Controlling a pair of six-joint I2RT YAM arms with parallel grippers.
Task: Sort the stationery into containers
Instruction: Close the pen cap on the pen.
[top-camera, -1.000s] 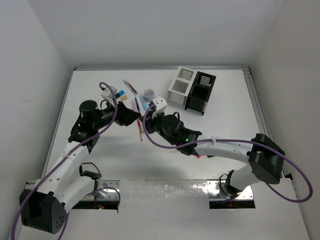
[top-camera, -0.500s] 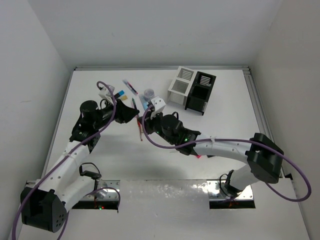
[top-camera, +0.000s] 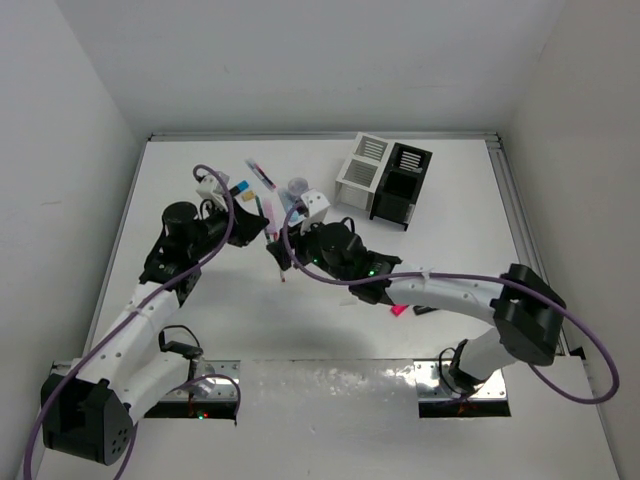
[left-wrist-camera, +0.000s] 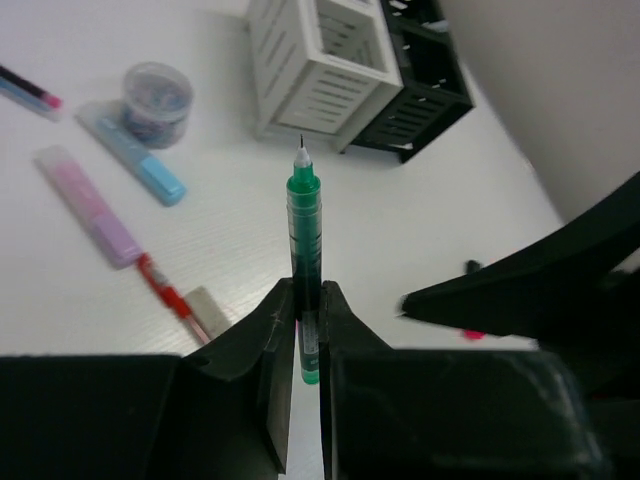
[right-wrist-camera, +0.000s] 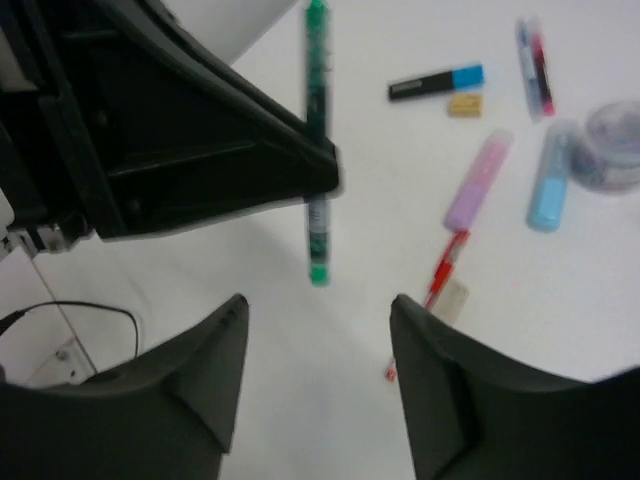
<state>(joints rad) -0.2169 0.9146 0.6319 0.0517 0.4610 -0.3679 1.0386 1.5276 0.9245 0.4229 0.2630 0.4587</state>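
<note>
Left gripper (left-wrist-camera: 305, 300) is pinching green pen (left-wrist-camera: 304, 215) near its tail, mid-air, well apart from the bins (left-wrist-camera: 315, 95), tip aiming their way; right gripper (right-wrist-camera: 315, 330) is sitting open just beside it, likely a handover.

A plain white table (top-camera: 250, 330) fills this booth, boxed in by matte white walls: a back wall (top-camera: 320, 70), a left wall (top-camera: 60, 180) and a right wall (top-camera: 580, 150). A metal rail (top-camera: 505, 200) runs along the table's right edge. The light is soft and even, and the shadows are faint.
</note>
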